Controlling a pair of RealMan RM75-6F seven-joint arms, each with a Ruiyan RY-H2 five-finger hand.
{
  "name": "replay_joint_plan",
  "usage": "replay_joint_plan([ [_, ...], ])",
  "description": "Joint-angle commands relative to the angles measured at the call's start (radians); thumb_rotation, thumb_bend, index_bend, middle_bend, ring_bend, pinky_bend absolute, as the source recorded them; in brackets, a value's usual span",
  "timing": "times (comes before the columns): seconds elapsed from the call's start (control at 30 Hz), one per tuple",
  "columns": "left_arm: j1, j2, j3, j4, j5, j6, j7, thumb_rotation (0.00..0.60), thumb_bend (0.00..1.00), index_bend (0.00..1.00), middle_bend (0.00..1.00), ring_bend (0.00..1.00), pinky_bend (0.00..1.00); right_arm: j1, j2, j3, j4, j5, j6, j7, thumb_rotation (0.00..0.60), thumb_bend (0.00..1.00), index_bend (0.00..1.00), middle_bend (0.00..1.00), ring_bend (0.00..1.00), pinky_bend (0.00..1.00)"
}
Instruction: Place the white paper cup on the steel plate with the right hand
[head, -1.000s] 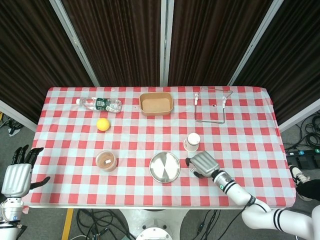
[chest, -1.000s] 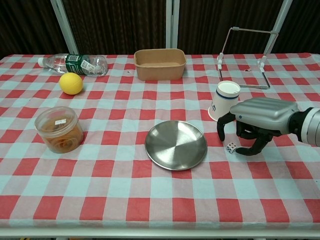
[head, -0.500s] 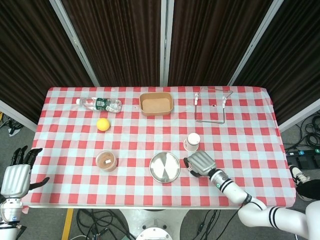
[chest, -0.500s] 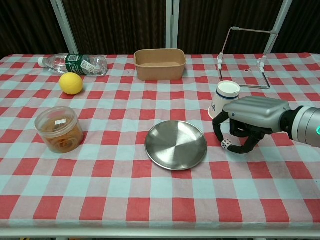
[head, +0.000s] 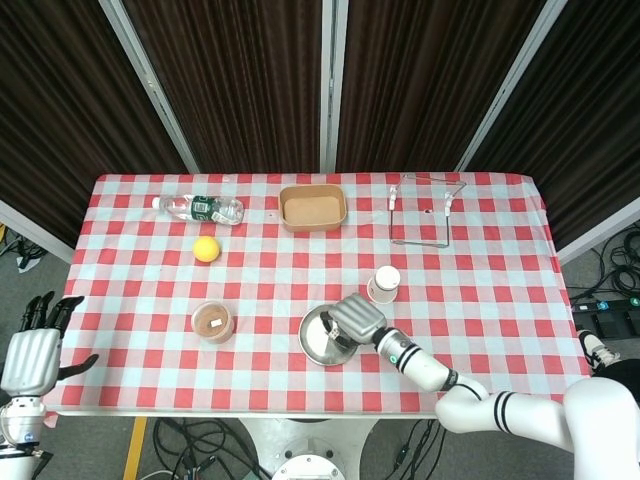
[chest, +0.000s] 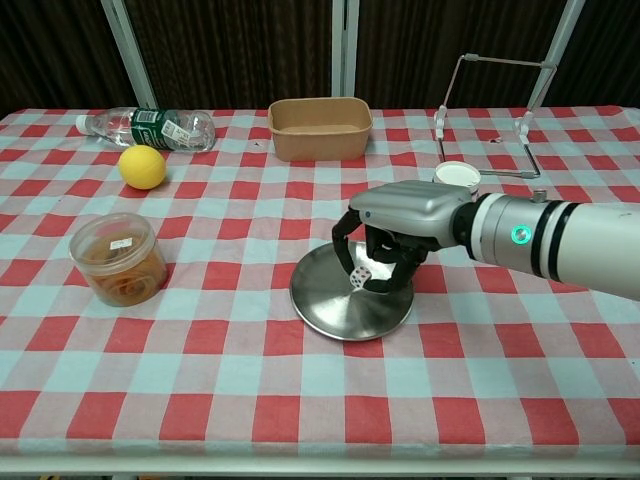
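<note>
The white paper cup (head: 383, 283) stands upside down on the checked cloth, right of and behind the steel plate (head: 318, 342). In the chest view only the top of the cup (chest: 456, 173) shows behind my right forearm. My right hand (chest: 395, 228) hovers over the steel plate (chest: 330, 302) and pinches a small white die (chest: 357, 277) in its curled fingers, apart from the cup. From above, the right hand (head: 355, 317) covers the plate's right part. My left hand (head: 31, 357) hangs off the table's left front corner, fingers apart, holding nothing.
A lying water bottle (chest: 150, 127) and a yellow ball (chest: 142, 166) are at the back left. A brown paper box (chest: 320, 127) sits at the back centre, a wire rack (chest: 441, 121) at the back right. A lidded plastic tub (chest: 118, 258) stands left of the plate.
My right hand closed on the die beside the cup, lifted it and carried it left over the steel plate. The cup stayed where it was. The left hand has not moved.
</note>
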Motion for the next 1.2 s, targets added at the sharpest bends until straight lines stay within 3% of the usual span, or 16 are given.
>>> replay_joint_plan([
  [0.03, 0.002, -0.001, 0.001, 0.003, -0.001, 0.002, -0.003, 0.6, 0.07, 0.16, 0.16, 0.02, 0.02, 0.023, -0.027, -0.003, 0.018, 0.03, -0.017, -0.042, 0.6, 0.29, 0.44, 0.95, 0.92, 0.92],
  [0.23, 0.008, -0.001, 0.001, 0.007, -0.004, 0.005, -0.01, 0.6, 0.07, 0.16, 0.16, 0.02, 0.02, -0.007, 0.032, 0.001, -0.071, 0.044, 0.064, -0.065, 0.6, 0.26, 0.18, 0.95, 0.91, 0.92],
  [0.37, 0.007, 0.0, 0.001, 0.008, 0.002, 0.007, -0.012, 0.6, 0.07, 0.16, 0.16, 0.02, 0.02, -0.07, 0.125, 0.023, -0.175, 0.012, 0.195, 0.005, 0.6, 0.23, 0.13, 0.88, 0.83, 0.9],
  [0.43, 0.008, 0.0, 0.0, 0.008, 0.005, 0.011, -0.013, 0.6, 0.07, 0.16, 0.16, 0.02, 0.02, -0.105, 0.166, 0.03, -0.203, -0.014, 0.263, 0.054, 0.6, 0.2, 0.13, 0.71, 0.66, 0.78],
  [0.57, 0.006, 0.001, 0.001, 0.008, 0.004, 0.005, -0.016, 0.6, 0.07, 0.16, 0.16, 0.02, 0.02, -0.181, 0.248, 0.047, -0.22, -0.014, 0.371, 0.172, 0.6, 0.16, 0.13, 0.36, 0.22, 0.36],
  [0.67, 0.002, -0.002, 0.001, 0.007, 0.006, 0.0, -0.011, 0.6, 0.07, 0.16, 0.16, 0.02, 0.02, -0.212, 0.296, 0.053, -0.219, 0.052, 0.355, 0.232, 0.6, 0.13, 0.13, 0.24, 0.04, 0.17],
  [0.77, -0.003, -0.001, 0.0, 0.001, 0.011, -0.002, -0.004, 0.6, 0.07, 0.16, 0.16, 0.02, 0.02, -0.222, 0.316, 0.049, -0.204, 0.109, 0.308, 0.264, 0.6, 0.12, 0.13, 0.19, 0.0, 0.11],
  [0.97, -0.008, 0.005, -0.004, -0.016, 0.017, 0.0, 0.013, 0.6, 0.07, 0.16, 0.16, 0.02, 0.02, -0.192, 0.267, 0.047, -0.098, 0.195, 0.161, 0.346, 0.6, 0.12, 0.13, 0.18, 0.0, 0.1],
  [1.2, -0.006, 0.01, -0.001, -0.031, 0.011, -0.001, 0.026, 0.6, 0.07, 0.16, 0.16, 0.02, 0.02, -0.159, 0.167, 0.059, 0.037, 0.185, 0.082, 0.452, 0.6, 0.12, 0.13, 0.18, 0.0, 0.1],
])
